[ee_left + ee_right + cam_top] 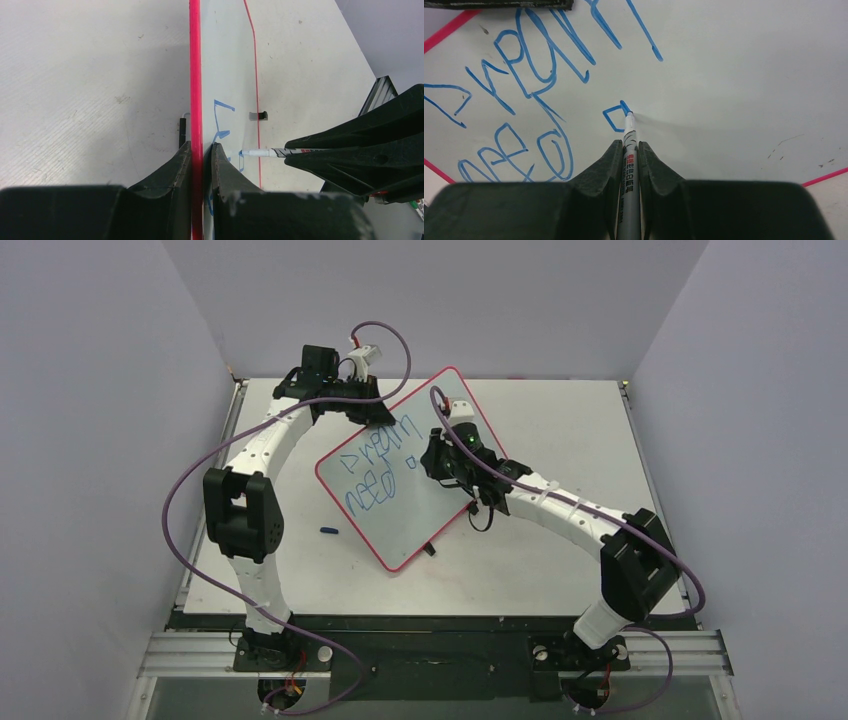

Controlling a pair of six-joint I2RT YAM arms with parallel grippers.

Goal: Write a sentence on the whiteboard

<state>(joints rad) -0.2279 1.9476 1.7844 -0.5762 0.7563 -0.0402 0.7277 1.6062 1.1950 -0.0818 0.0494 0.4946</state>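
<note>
The whiteboard point(425, 515) lies tilted at the table's middle, red-rimmed. The sentence point(375, 470) is two rows of blue writing. My left gripper point(372, 412) is shut on the board's far-left rim; in the left wrist view the red rim point(195, 75) runs between its fingers point(200, 146). My right gripper point(433, 462) is shut on a white marker point(629, 127). The marker's blue tip touches the board at a small blue box point(614, 118) to the right of the second row of the writing point(514, 150). The marker also shows in the left wrist view point(260, 152).
A small blue marker cap point(329, 530) lies on the table left of the board. A black clip point(430, 551) sits at the board's near edge. Grey walls close in the table on three sides. The right arm point(370, 155) fills the right of the left wrist view.
</note>
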